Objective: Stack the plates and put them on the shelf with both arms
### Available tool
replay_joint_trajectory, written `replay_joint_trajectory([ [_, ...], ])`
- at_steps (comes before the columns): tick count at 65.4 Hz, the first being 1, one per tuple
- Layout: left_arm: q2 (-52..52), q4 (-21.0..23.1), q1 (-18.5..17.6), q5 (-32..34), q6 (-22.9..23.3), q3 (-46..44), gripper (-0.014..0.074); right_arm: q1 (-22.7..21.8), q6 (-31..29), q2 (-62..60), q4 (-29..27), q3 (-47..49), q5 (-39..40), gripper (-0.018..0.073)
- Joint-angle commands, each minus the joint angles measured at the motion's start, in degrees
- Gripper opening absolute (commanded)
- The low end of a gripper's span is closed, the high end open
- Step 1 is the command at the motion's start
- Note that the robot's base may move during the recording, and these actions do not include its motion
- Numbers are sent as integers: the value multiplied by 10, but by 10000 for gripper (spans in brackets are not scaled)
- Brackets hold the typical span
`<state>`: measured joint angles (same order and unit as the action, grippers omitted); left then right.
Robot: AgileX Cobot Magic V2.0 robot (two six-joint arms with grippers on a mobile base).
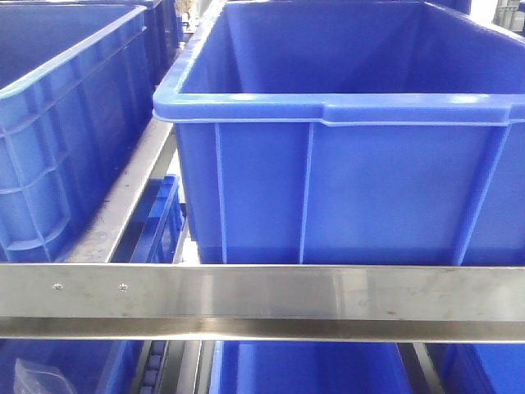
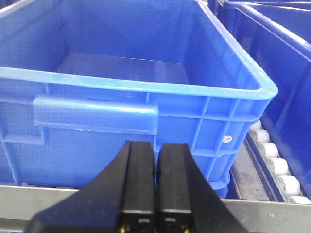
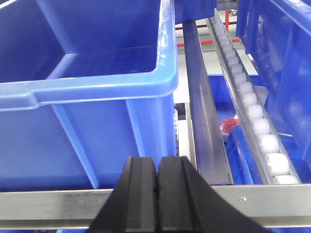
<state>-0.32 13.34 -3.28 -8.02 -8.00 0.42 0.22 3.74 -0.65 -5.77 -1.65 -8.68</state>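
Both grippers, left (image 2: 156, 170) and right (image 3: 158, 184), pressed closed, empty; no plates visible, so I'd locate them before reaching past this blue bin (image 1: 344, 107).

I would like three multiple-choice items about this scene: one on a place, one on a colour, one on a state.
1. Where does the large blue plastic crate stand?
A. on the floor
B. on the shelf, behind the steel front rail
C. on top of another crate

2. What colour are the small plastic rollers of the track beside the crate?
A. white
B. red
C. black

3. How does the left gripper stand?
A. wide open
B. shut on a plate
C. shut, holding nothing

Key: 1 B, the crate's base sits just behind the rail; 2 A, the right wrist view shows a white row; 3 C, its black fingers meet with nothing between them. The right gripper looks the same.
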Motion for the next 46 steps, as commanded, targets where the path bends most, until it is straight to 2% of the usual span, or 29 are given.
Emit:
replay_joint_trajectory([
  [1, -13, 7, 0, 44, 2, 1, 87, -3, -3, -10, 5, 0, 51, 24],
  [15, -13, -5, 0, 48, 2, 1, 87, -3, -3, -10, 5, 0, 51, 24],
  [18, -13, -26, 0, 53, 8, 1, 87, -3, -3, -10, 5, 0, 51, 24],
  [25, -13, -104, 0, 64, 69, 1, 87, -3, -3, -10, 5, 0, 51, 24],
  [30, -13, -133, 0, 64, 95, 1, 87, -3, -3, -10, 5, 0, 51, 24],
  [46, -13, -148, 0, 87, 95, 1, 87, -3, -3, -10, 5, 0, 51, 24],
])
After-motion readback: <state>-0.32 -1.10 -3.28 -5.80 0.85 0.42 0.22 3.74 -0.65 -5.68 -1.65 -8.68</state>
